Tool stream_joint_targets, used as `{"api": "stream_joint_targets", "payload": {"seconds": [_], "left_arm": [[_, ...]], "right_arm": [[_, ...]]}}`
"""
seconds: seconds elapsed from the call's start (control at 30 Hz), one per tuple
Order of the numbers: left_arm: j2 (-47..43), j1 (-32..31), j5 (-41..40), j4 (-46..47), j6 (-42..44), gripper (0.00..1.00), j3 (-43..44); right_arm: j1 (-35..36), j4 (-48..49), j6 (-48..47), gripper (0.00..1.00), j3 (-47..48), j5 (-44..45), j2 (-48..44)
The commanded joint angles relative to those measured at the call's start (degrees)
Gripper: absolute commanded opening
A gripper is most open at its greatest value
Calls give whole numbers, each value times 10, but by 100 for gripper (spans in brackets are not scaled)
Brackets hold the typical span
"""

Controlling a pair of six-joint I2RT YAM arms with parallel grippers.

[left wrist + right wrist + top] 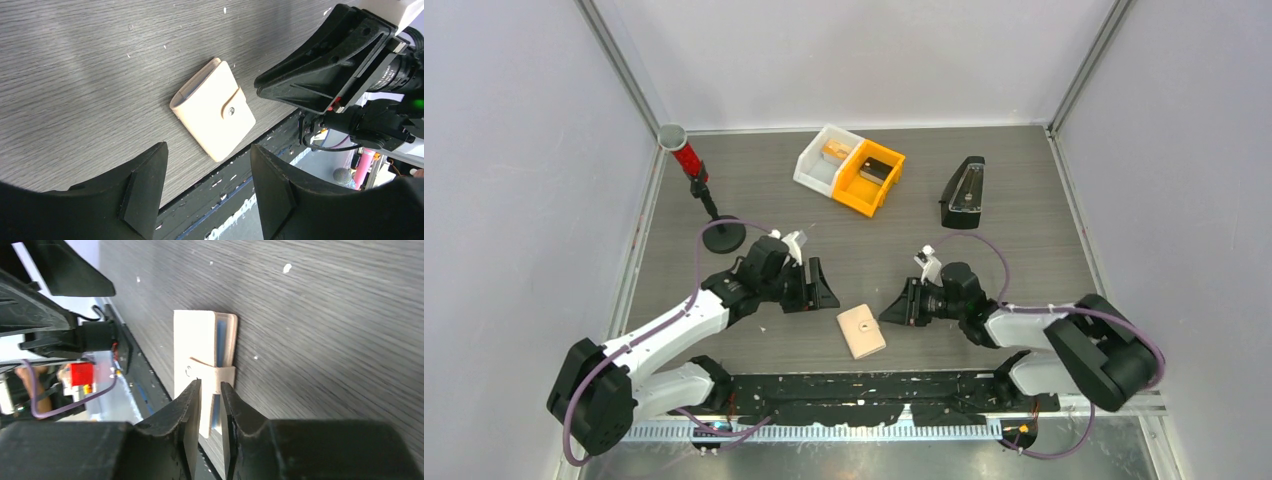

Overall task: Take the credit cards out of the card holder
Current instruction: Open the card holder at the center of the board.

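The tan card holder (861,331) lies flat near the table's front edge, its snap tab fastened (231,111). A light blue credit card edge (220,340) shows between its flaps; the other credit cards are hidden inside. My left gripper (824,290) hovers just left of and behind the holder (212,110), open wide and holding nothing (208,147). My right gripper (892,305) sits at the holder's right edge. Its jaws (210,383) stand a narrow gap apart, level with the tab on the holder (192,340), and clamp nothing.
A white bin (824,160) and an orange bin (869,178) stand at the back centre, with a black wedge-shaped case (964,192) to their right. A red-handled tool on a black stand (723,237) is at the back left. A black strip (864,385) lines the front edge.
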Motion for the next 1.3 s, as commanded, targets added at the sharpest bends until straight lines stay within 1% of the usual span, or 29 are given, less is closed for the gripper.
{"api": "stream_joint_targets", "payload": {"seconds": [0.0,0.07,0.2,0.27,0.3,0.33,0.37,0.4,0.43,0.57,0.63,0.73,0.87,0.97,1.27], "left_arm": [[-7,-2,0,17,11,64,0],[-6,-2,0,22,12,63,-3],[1,-2,0,29,11,62,-10],[0,-2,-3,28,11,62,-14],[-3,-2,-7,27,11,62,-16],[-8,-2,-13,24,11,62,-19],[-17,-2,-22,21,11,62,-21],[-28,-2,-33,16,12,62,-24],[-40,-2,-46,8,14,62,-27],[-102,-2,-110,-38,29,64,-29],[-132,-2,-142,-67,32,65,-29],[-171,-2,-166,-85,33,66,-38],[-215,-2,-177,-89,22,66,-58],[-238,-2,-177,-82,12,66,-74],[-222,-2,-162,-67,6,66,-77]], "right_arm": [[-7,-214,-104,30,61,78,-103],[-6,-319,-125,32,90,111,-144],[13,-412,-129,34,134,167,-195],[41,-450,-121,36,159,210,-199],[69,-461,-118,36,178,227,-198],[85,-481,-112,37,188,262,-191],[118,-490,-108,38,209,299,-186],[136,-506,-100,39,219,313,-173],[170,-512,-96,39,240,357,-166],[240,-544,-68,42,293,427,-94],[263,-549,-64,44,314,439,-61],[287,-558,-61,48,339,447,-22],[304,-591,-57,49,373,484,20],[308,-598,-52,49,382,489,41],[323,-591,-39,49,384,482,93]]}}
